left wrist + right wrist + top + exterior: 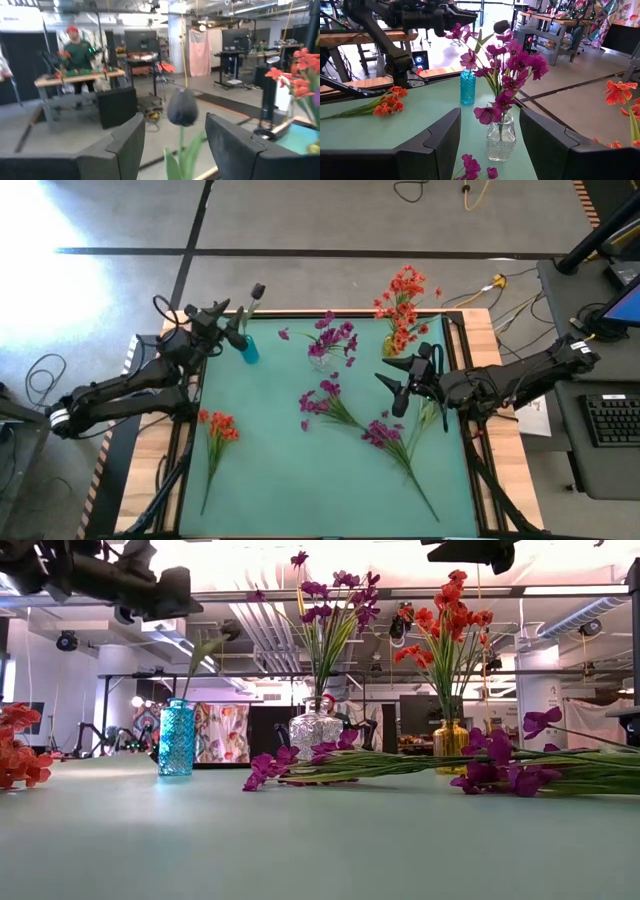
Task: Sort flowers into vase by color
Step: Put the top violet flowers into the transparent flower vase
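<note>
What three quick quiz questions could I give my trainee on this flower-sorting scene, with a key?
1. True or false: the clear vase holds orange-red flowers.
2. Multiple choice: which flower lies alone on the mat's left side? A) magenta stem B) orange-red stem C) dark bud
3. Fill in: the left gripper is over the ____ vase.

Key
1. False; it holds magenta flowers. The orange-red bunch stands in the yellow vase.
2. B. Two magenta stems lie on the mat near the open right gripper.
3. Blue vase; the gripper is beside the dark bud and its stem.
</note>
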You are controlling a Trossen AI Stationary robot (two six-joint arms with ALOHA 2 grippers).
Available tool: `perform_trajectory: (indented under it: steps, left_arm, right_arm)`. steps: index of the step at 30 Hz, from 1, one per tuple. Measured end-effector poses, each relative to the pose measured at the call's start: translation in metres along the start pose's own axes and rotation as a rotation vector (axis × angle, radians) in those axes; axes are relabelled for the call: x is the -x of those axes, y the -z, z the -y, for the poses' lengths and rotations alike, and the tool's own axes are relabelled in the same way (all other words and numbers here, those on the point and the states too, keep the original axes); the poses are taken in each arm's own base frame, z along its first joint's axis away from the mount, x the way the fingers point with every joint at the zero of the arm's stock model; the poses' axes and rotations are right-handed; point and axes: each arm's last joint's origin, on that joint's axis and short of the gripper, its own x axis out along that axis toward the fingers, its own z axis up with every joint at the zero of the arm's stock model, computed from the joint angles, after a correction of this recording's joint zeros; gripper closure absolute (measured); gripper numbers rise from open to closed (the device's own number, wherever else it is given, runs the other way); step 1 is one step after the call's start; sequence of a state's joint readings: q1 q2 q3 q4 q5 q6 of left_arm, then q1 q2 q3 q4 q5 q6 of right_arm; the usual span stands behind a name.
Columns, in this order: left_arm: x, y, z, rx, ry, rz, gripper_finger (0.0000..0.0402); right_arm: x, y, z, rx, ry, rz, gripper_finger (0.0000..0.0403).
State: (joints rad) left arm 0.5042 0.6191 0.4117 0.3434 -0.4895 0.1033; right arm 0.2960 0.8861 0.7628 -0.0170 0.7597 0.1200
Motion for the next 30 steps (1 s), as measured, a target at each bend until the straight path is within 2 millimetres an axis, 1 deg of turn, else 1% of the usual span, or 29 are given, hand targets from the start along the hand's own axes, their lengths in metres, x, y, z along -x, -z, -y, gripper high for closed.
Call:
perform_trajectory:
  steps: [7, 12, 16, 21, 25, 28, 30]
  left_arm:
    - [0.009, -0.011, 0.006, 0.018, 0.086, -0.178, 0.0208]
    - [0.017, -0.020, 0.013, 0.029, 0.162, -0.244, 0.0208]
    - [0.028, -0.025, 0.019, 0.072, 0.237, -0.320, 0.0208]
    - [0.046, -0.031, 0.030, 0.114, 0.378, -0.419, 0.0208]
    - [0.062, -0.036, 0.040, 0.166, 0.513, -0.456, 0.0208]
    - [0.075, -0.040, 0.047, 0.205, 0.621, -0.482, 0.0208]
    - [0.085, -0.040, 0.051, 0.233, 0.697, -0.523, 0.0208]
  right_arm:
    - [0.000, 0.000, 0.000, 0.000, 0.000, 0.000, 0.0207]
    - [0.000, 0.000, 0.000, -0.010, 0.000, 0.003, 0.0207]
    - [0.000, -0.007, -0.001, -0.061, -0.021, 0.040, 0.0207]
    - [0.003, -0.022, -0.006, -0.135, -0.200, 0.051, 0.0207]
    - [0.002, -0.032, -0.012, -0.168, -0.316, 0.042, 0.0207]
    - [0.001, -0.039, -0.017, -0.203, -0.412, -0.011, 0.0207]
    - [0.000, -0.041, -0.021, -0.236, -0.462, -0.082, 0.0207]
